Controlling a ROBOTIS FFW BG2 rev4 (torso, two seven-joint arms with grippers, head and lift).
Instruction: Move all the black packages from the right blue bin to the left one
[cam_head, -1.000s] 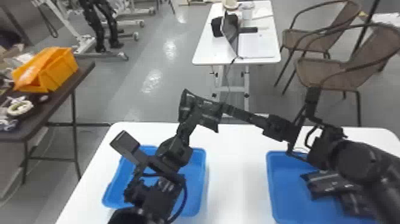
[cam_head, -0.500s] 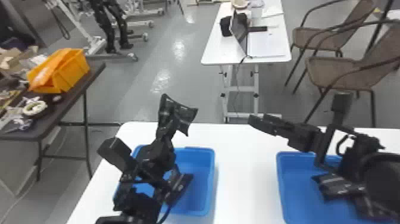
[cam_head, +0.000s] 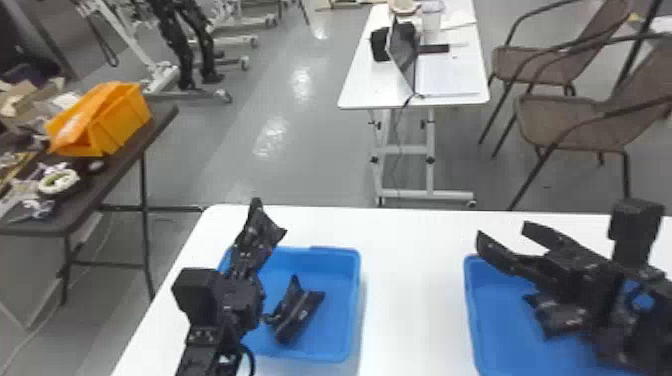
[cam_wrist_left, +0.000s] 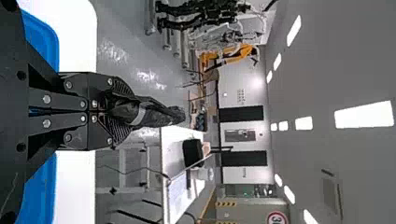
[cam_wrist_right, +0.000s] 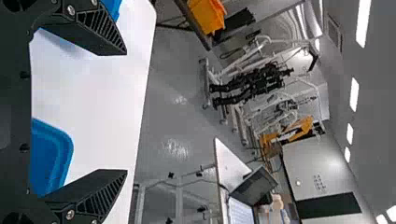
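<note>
My left gripper (cam_wrist_left: 122, 111) is pinching a package (cam_wrist_left: 159, 115), right gripper (cam_wrist_right: 123, 112) is gaping; I'm favouring a high release above left bin (cam_head: 355, 305).

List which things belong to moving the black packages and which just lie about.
Part of the job:
- left blue bin, black package inside
- right blue bin, black package inside
- black package in left gripper
- open right gripper

Just lying about:
- orange bin
- brown chairs
- laptop on far table

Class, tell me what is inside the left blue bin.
Inside the left blue bin lies at least one black package. The left arm covers the bin's near-left part, so anything behind it is hidden.
</note>
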